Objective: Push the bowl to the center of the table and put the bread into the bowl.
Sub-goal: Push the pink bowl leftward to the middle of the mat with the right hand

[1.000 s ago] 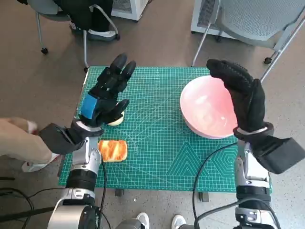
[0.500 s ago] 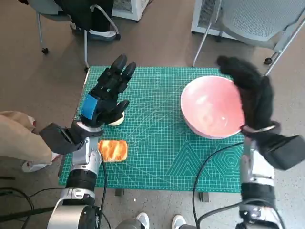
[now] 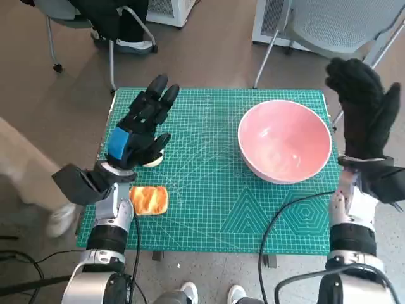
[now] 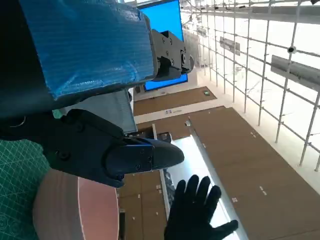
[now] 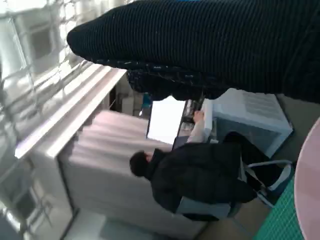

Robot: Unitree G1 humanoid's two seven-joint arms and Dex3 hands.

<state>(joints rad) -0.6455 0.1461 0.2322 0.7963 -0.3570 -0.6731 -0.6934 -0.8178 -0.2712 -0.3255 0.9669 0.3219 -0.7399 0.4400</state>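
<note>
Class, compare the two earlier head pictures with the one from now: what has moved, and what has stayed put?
The right hand has swung outward, from over the pink bowl to beyond the table's right edge, open and holding nothing. The person at the left edge has shifted. The bowl, the bread and the raised left hand have not visibly moved.

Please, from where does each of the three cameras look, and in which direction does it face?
Head view: from the robot's head, steeply down at the table, showing both forearms, left hand and right hand.
Left wrist view: behind the left hand, facing across the pink bowl toward the right hand.
Right wrist view: behind the glove, facing a seated person.
Shared: every view shows the bowl.
</note>
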